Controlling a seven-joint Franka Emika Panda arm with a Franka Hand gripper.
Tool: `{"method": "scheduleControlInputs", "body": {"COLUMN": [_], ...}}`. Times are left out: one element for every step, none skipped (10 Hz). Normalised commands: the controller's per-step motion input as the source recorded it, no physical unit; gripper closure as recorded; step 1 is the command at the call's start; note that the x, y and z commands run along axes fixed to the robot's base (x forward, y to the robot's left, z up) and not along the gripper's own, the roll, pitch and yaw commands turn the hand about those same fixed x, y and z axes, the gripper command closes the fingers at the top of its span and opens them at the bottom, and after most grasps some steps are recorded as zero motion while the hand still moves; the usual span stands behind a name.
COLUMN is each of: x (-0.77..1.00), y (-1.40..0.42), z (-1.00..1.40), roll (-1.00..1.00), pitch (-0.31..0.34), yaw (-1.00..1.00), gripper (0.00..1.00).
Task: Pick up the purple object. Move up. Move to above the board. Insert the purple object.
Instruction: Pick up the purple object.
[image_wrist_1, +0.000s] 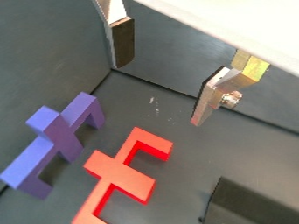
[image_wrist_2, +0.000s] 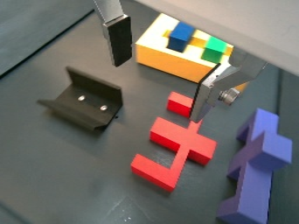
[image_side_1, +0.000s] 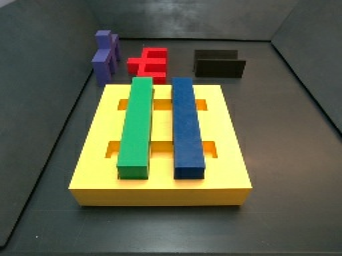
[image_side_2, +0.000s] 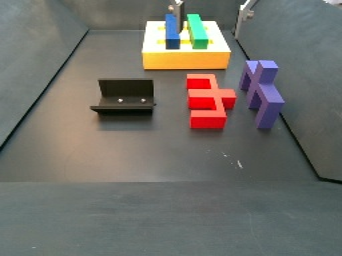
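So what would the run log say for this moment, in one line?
gripper: open, holding nothing, above floor near board | purple object: on floor beside red block, not picked up | fixture: on floor

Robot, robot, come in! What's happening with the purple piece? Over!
Gripper open, empty, up over the floor. Purple object untouched on floor beside red block. Nothing blocking.

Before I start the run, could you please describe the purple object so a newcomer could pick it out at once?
Start from the board, the big yellow slab. The open gripper hangs above the floor near it. On the dark floor beyond lies the purple object, beside the red stepped block. It is the only purple-indigo piece, far from the fixture.
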Motion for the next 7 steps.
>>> {"method": "scheduleControlInputs", "body": {"x": [-0.19, -0.11, -0.06, -0.04, -0.03, -0.03, -0.05], "y": [0.00, 0.00, 0.00, 0.00, 0.00, 0.00, -0.09], "z": [-0.26, -0.27, -0.21, -0.19, -0.15, -0.14, -0.12], "roll": [-0.14, -0.07, -0.03, -0.02, -0.01, -0.01, -0.02], "pitch": [-0.144, -0.100, -0.069, -0.057, -0.047, -0.044, -0.020], "yaw": [-0.87, -0.95, -1.00, -1.00, -1.00, -1.00, -0.91], "gripper": [0.00, 0.00, 0.00, 0.00, 0.00, 0.00, 0.00]}}
